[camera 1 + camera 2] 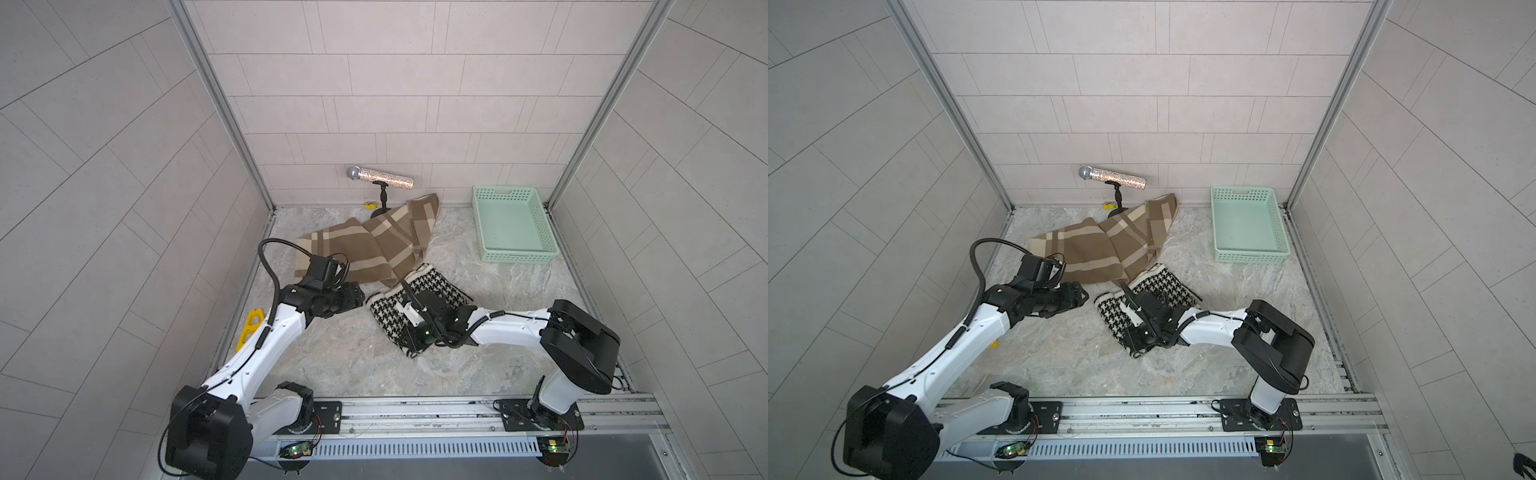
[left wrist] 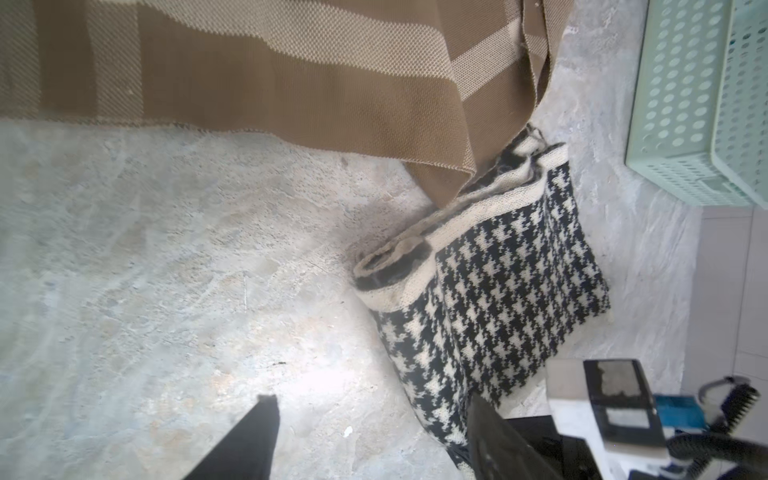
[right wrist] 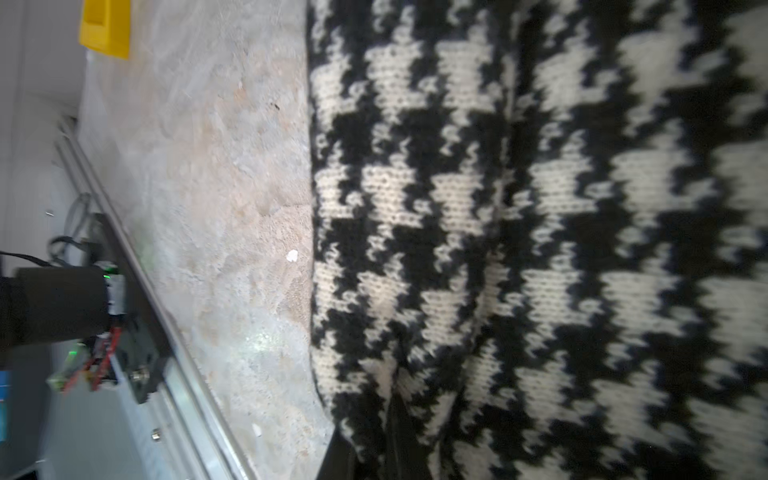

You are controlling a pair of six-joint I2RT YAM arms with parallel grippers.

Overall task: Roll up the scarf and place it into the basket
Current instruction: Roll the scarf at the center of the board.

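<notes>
The scarf (image 1: 438,282) (image 1: 1165,282) is black-and-white houndstooth knit, partly rolled, lying mid-floor. In the left wrist view its coiled end (image 2: 395,270) shows. My right gripper (image 1: 409,334) (image 1: 1136,336) sits on the near end of the roll, and the right wrist view shows it (image 3: 395,401) shut on a fold of the scarf (image 3: 540,208). My left gripper (image 1: 359,299) (image 1: 1083,294) (image 2: 372,401) is open just left of the roll, holding nothing. The mint-green basket (image 1: 515,257) (image 1: 1250,257) (image 2: 685,174) stands empty at the back right.
A brown plaid cloth (image 1: 361,249) (image 1: 1092,249) (image 2: 291,83) lies behind the scarf, its corner over the scarf's far end. A glittery microphone on a stand (image 1: 380,178) is at the back wall. A yellow tool (image 1: 250,326) lies by the left wall.
</notes>
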